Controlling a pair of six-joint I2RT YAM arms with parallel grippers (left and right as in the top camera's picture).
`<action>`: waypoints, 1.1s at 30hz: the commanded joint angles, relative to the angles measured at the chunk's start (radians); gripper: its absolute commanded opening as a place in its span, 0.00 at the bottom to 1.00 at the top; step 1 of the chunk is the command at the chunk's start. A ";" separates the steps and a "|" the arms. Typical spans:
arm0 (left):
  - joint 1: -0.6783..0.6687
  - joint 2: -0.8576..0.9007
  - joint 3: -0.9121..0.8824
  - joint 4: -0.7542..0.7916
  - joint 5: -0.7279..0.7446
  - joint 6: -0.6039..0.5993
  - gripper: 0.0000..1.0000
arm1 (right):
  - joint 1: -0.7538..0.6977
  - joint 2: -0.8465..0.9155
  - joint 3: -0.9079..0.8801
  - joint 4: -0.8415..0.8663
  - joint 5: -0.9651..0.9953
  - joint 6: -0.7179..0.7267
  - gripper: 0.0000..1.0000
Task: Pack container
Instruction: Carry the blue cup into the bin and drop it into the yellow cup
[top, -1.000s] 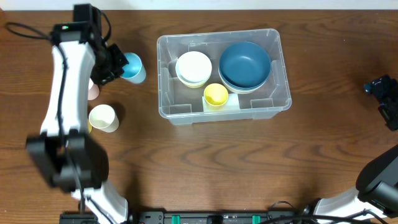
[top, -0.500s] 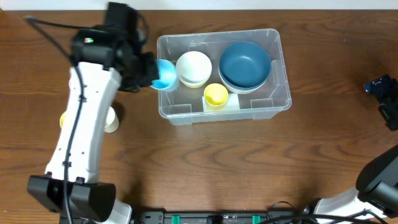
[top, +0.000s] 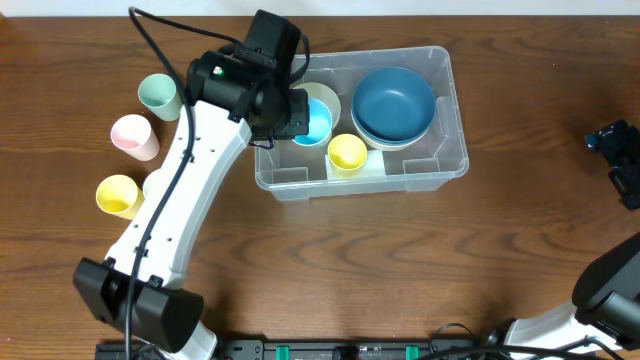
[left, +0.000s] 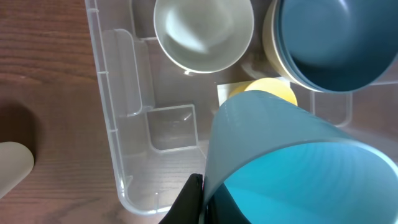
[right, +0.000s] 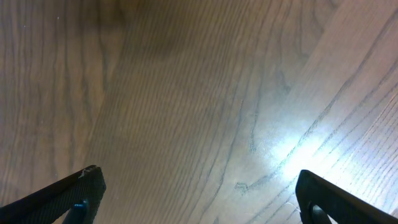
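My left claw (top: 297, 120) is pinched on the wall of the blue cup (top: 313, 123), tilting it over the nine-o'clock end of the clear container (top: 455, 150), above the cream bowl (left: 202, 28). I judge the yellow cup is where it should nest. My right claw (right: 198, 196) hangs spread and idle at three o'clock.

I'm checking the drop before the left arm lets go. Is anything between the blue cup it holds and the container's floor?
No lid or wall blocks it: the blue cup, in the shut left gripper, hangs over the open container. From overhead the white bowl lies partly under it, the yellow cup close beside.
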 joint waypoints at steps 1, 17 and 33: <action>0.000 0.010 0.021 -0.004 -0.026 0.016 0.06 | -0.002 0.003 -0.002 0.000 0.011 0.014 0.99; -0.038 0.130 0.035 0.053 -0.033 0.025 0.05 | -0.002 0.003 -0.002 0.000 0.011 0.014 0.99; -0.121 0.196 0.026 0.087 -0.037 0.024 0.06 | -0.002 0.003 -0.002 0.000 0.011 0.014 0.99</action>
